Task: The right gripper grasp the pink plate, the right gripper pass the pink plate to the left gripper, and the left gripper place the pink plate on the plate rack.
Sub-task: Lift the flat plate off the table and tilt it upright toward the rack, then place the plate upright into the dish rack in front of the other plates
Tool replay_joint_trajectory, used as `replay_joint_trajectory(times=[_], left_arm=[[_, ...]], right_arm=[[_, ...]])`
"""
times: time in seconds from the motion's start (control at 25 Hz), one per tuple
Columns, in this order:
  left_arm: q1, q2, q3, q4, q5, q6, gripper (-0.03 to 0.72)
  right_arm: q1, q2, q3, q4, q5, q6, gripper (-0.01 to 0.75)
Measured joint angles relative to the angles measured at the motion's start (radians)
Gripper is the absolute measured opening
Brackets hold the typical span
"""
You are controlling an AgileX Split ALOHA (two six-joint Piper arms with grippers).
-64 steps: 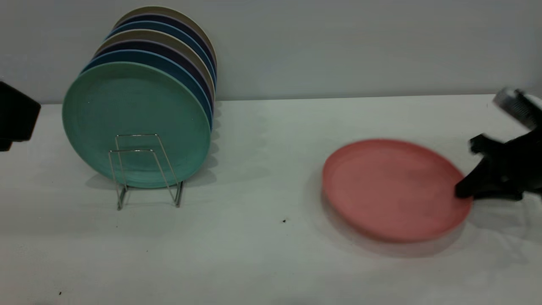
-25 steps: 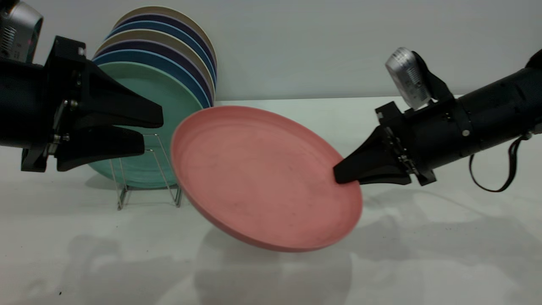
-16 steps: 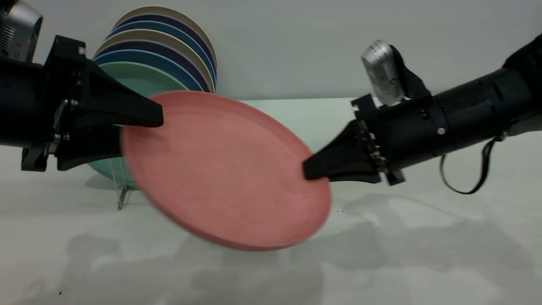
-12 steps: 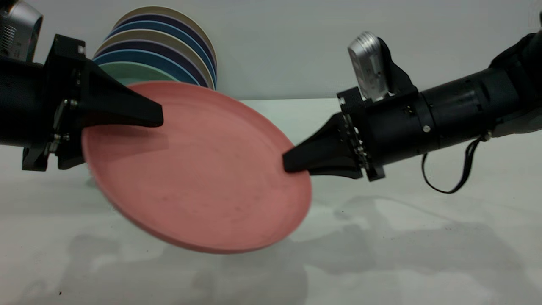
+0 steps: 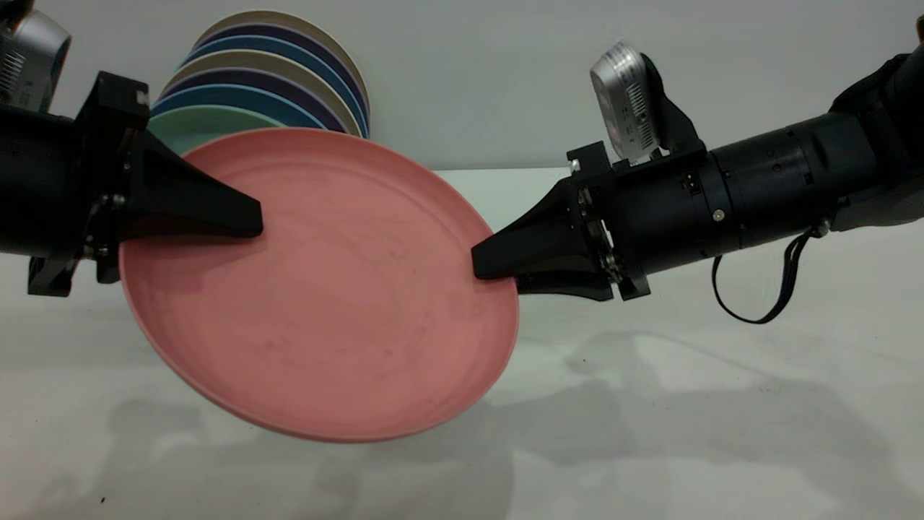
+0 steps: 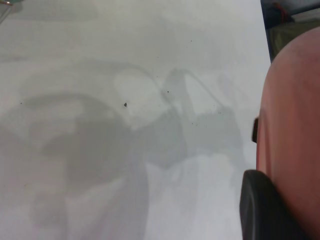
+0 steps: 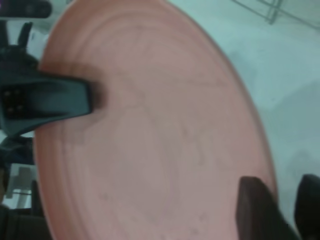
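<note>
Salmon-pink matte plastic, round and with a low raised rim, the pink plate [image 5: 325, 289] is held tilted in the air above the white table [image 5: 686, 404], between the two arms. Its right edge is set in the black right gripper [image 5: 485, 269], whose tapered jaws are opening around the rim. At the opposite edge the black left gripper [image 5: 245, 224] is set over the rim: one jaw is seen lying on the upper face, the other is hidden behind the plate, so it cannot be told whether the grip is already closed.

Behind the plate a row of upright plates [image 5: 289, 79] is seen; the thin silver wire plate rack is hidden in the exterior view.

The risk is judged to be in the handover. If the right gripper is fully opened before the left one is firmly closed, the plate can be dropped on the table. If both are clamped and one arm is moved, the rim can be twisted out of a jaw. Later, the wide plate can be knocked against the standing plates.
</note>
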Motion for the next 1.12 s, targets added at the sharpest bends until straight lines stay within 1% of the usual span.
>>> replay_joint_trajectory(times=[0.04, 0.2, 0.28, 0.36, 0.48, 0.56, 0.64, 0.8, 0.92, 1.0, 1.12], left_arm=[[0.0, 0.0, 0.0, 0.002, 0.0, 0.002, 0.173], [0.0, 0.0, 0.0, 0.011, 0.002, 0.013, 0.164], [-0.001, 0.0, 0.0, 0.018, 0.003, 0.013, 0.144], [-0.005, 0.001, 0.0, 0.02, 0.01, 0.013, 0.129], [-0.008, 0.003, -0.002, 0.022, 0.005, 0.025, 0.125], [-0.005, 0.003, -0.002, 0.034, -0.005, 0.042, 0.104], [-0.005, 0.003, -0.002, 0.04, -0.018, 0.05, 0.104], [-0.005, 0.003, -0.002, 0.058, -0.067, 0.054, 0.104], [-0.005, 0.003, -0.002, 0.108, -0.098, 0.066, 0.104], [-0.005, 0.003, -0.003, 0.157, -0.122, 0.098, 0.104], [-0.005, 0.003, -0.033, 0.276, -0.147, 0.14, 0.104]], right_arm=[[0.0, 0.0, 0.0, -0.004, -0.015, 0.005, 0.295], [-0.014, 0.0, 0.0, -0.031, -0.034, 0.007, 0.435], [-0.034, -0.001, 0.0, -0.048, -0.022, 0.007, 0.481], [-0.058, -0.003, 0.0, -0.073, -0.001, 0.007, 0.504], [-0.115, -0.003, 0.0, -0.121, 0.044, 0.021, 0.514], [-0.185, -0.001, 0.0, -0.138, 0.028, 0.032, 0.514], [-0.235, -0.002, 0.0, -0.159, 0.049, 0.034, 0.514], [-0.288, -0.002, 0.0, -0.186, 0.071, 0.039, 0.514], [-0.31, -0.002, 0.0, -0.22, 0.077, 0.054, 0.514], [-0.317, -0.004, 0.0, -0.271, 0.041, 0.081, 0.514], [-0.311, -0.03, 0.0, -0.406, -0.098, 0.159, 0.514]])
